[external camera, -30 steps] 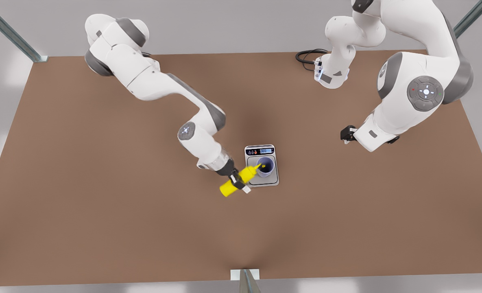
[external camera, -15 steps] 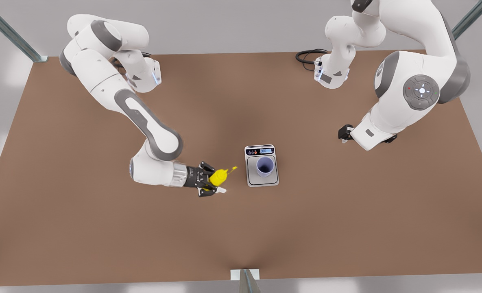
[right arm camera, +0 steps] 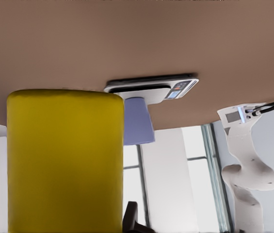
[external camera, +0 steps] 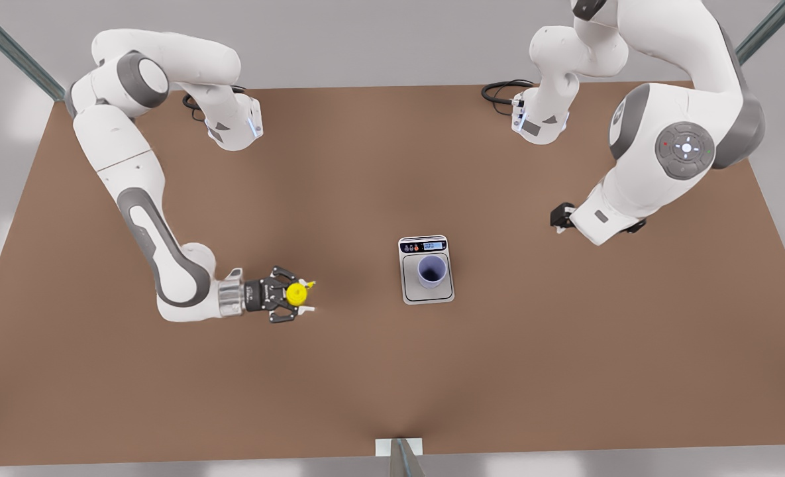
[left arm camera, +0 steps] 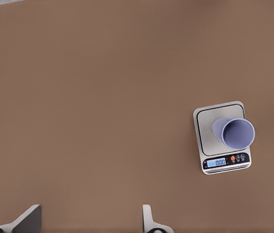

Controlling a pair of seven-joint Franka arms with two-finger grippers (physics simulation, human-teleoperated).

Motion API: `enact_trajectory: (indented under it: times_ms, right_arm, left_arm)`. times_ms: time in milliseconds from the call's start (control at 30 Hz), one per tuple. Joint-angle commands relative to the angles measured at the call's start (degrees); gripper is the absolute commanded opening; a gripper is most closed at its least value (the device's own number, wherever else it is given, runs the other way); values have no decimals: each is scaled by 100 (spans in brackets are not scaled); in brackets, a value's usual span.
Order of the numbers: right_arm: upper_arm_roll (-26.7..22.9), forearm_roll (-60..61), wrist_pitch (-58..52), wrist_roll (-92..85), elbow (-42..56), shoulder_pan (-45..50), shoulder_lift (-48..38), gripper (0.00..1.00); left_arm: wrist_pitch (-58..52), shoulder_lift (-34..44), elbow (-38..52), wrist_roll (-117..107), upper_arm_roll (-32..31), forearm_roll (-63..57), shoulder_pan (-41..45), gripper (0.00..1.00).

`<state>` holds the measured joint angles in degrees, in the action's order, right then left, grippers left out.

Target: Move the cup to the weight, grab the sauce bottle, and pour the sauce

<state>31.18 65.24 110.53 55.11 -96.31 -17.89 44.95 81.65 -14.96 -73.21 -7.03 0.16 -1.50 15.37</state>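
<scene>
Front view: the sauce bottle (external camera: pixel 295 293) is held upright above the brown surface (external camera: pixel 392 371) by the right gripper (external camera: pixel 293 295), whose dark fingers are clamped on the yellow body from either side; the nozzle is tipped slightly toward the front view's right. This gripper is carried at the end of the arm on the front view's left, stretched out level over the surface, well apart from the weight (external camera: pixel 426 269). The weight is laid flat near the middle of the surface, its dark display strip turned to the far side. The cup (external camera: pixel 432 271) is set upright on the steel plate, inside the plate's edges. In the right wrist view, the sauce bottle (right arm camera: pixel 65 160) is seen close up as a broad yellow cylinder, with the weight (right arm camera: pixel 151 86) and the cup (right arm camera: pixel 138 121) farther off. The left gripper (external camera: pixel 563 217) is kept waiting on the front view's right, raised over the surface and well apart from the weight, mostly hidden behind its own arm. In the left wrist view, two pale fingers (left arm camera: pixel 28 221) are seen spread apart with nothing between them, and the weight (left arm camera: pixel 222 137) with the cup (left arm camera: pixel 233 133) on it is seen farther off.
</scene>
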Motion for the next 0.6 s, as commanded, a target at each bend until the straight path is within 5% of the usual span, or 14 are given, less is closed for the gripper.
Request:
enact_trajectory:
  times_ms: [0, 267, 567]
  right_arm:
    - [-15, 341, 198, -149, -10, -13, 31, 21]
    - [-1123, 868, -1464, -1731, 34, 48, 611, 21]
    - [-1703, 754, -1842, -2276, -45, 40, 813, 21]
  left_arm:
    - [0, 2, 0, 0, 2, -8, -8, 100]
    - [9, -7, 0, 0, 2, -8, -8, 100]
    - [18, -7, 0, 0, 2, -8, -8, 100]
